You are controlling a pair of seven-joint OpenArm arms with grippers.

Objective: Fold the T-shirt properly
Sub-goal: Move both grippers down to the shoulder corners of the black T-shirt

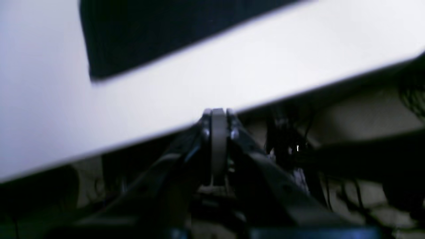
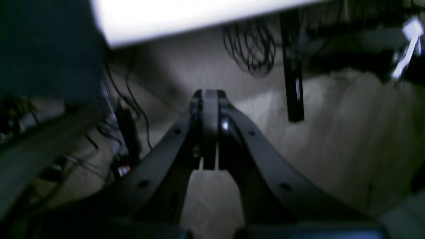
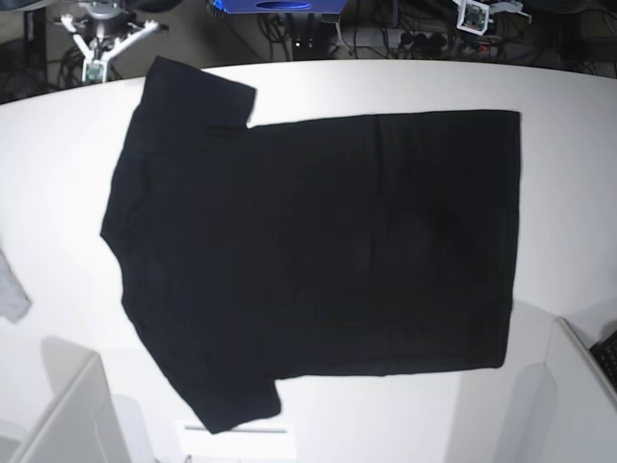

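Note:
The black T-shirt [image 3: 318,251] lies spread flat on the white table [image 3: 386,87], plain side up, with its collar end to the left and its hem to the right. Both sleeves are spread out, one toward the far edge and one toward the near edge. In the left wrist view one corner of the T-shirt [image 1: 149,33] shows beyond my left gripper [image 1: 218,113], which is shut and empty at the table's edge. My right gripper [image 2: 209,94] is shut too, empty, and hangs off the table over the floor.
A small grey cloth scrap [image 3: 12,289] lies at the table's left edge. White boxes stand at the near left [image 3: 67,415] and near right [image 3: 578,386]. Cables [image 2: 252,46] and stands hang behind the far edge.

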